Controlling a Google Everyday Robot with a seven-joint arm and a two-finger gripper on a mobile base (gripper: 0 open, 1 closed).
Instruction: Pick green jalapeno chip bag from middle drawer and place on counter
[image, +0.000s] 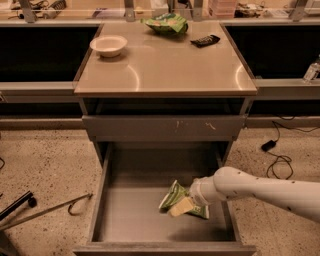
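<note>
The green jalapeno chip bag (175, 195) lies crumpled on the floor of the open middle drawer (125, 217), right of centre. My white arm reaches in from the right, and the gripper (184, 204) is down on the bag, partly covering it. The gripper is mostly hidden by the wrist and the bag. The beige counter (165, 70) is above, on top of the cabinet.
On the counter stand a white bowl (108, 45) at the back left, a puffier green bag (166, 23) at the back and a black item (205, 41). The upper drawer (160, 128) with a scratched front is closed. Cables (277, 160) lie on the floor at the right, and a metal rod (45, 212) at the left.
</note>
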